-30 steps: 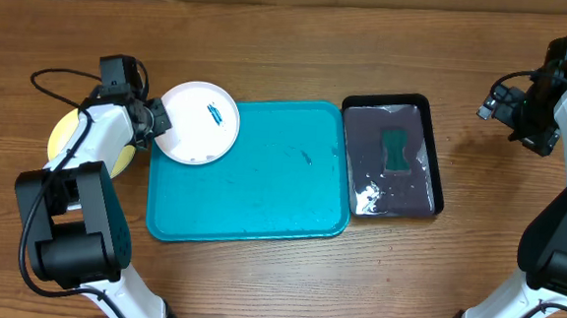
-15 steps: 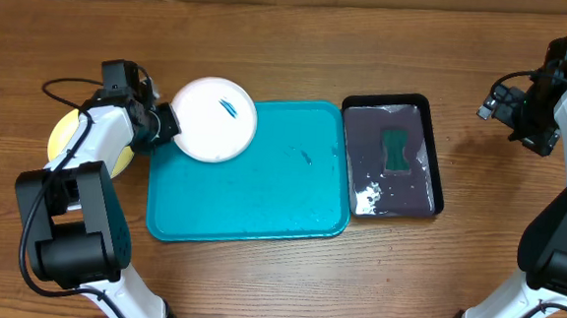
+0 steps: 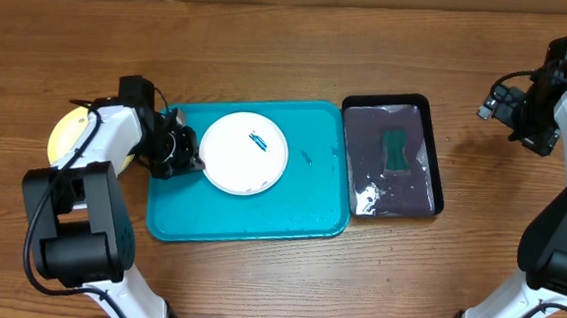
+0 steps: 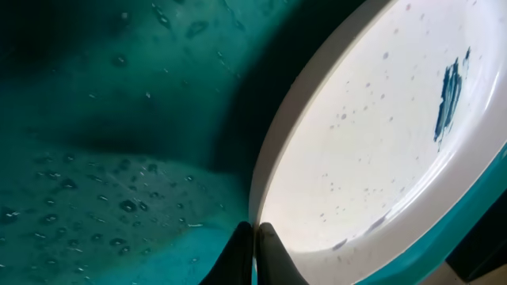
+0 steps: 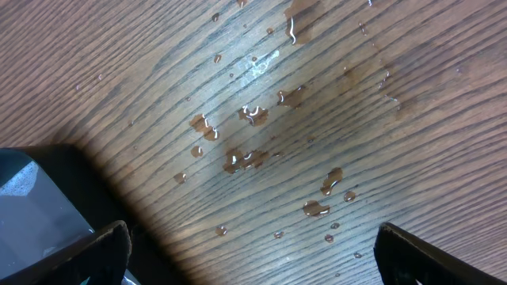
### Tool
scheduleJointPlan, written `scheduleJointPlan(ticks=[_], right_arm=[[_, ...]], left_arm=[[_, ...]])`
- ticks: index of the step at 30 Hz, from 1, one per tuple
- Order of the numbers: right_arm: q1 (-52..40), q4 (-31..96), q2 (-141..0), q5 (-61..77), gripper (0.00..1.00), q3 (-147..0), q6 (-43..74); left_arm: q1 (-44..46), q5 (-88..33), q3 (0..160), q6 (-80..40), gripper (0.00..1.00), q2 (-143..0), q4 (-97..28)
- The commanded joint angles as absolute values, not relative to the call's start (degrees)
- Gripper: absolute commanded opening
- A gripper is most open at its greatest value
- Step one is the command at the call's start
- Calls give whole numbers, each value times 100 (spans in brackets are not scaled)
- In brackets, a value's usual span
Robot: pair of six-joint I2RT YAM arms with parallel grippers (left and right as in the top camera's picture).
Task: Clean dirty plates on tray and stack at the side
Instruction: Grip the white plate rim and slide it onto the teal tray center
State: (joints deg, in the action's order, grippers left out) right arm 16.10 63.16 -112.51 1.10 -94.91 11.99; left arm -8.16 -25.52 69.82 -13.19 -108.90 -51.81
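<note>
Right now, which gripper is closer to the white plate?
Left. The left gripper has its jaws closed on the rim of the white plate over the tray; the right gripper is far off, past the black tray, over wet wood.

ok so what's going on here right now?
The left gripper is shut on the rim of the white plate, which is over the turquoise tray with a blue smear on it. A yellow plate lies on the table left of the tray. The right gripper hangs open over wet wood, away from the black tray and its green sponge.
</note>
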Motion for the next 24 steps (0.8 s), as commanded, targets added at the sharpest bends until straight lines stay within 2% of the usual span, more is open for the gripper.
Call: scheduleJointPlan(ticks=[1, 3, 5, 7, 22, 24], right_arm=[[1625, 6311, -11192, 99, 100, -9522, 1225], [1625, 6311, -11192, 99, 100, -9522, 1225], [1625, 6311, -11192, 99, 100, -9522, 1225], [1625, 6311, -11192, 99, 100, -9522, 1225], [1625, 6311, -11192, 99, 100, -9522, 1225], [1625, 6311, -11192, 99, 100, -9522, 1225]], left_arm=[[-670, -2661, 6952, -1173, 11, -10940, -5227], [-567, -2659, 6952, -1173, 27, -10940, -5236], [-460, -2637, 6952, -1175, 35, -10940, -5262], [-366, -2600, 6952, -1177, 36, -10940, -5275], [143, -1339, 6954, -1745, 33, -10777, -5502], [165, -1288, 6954, -1785, 20, -10777, -5498]])
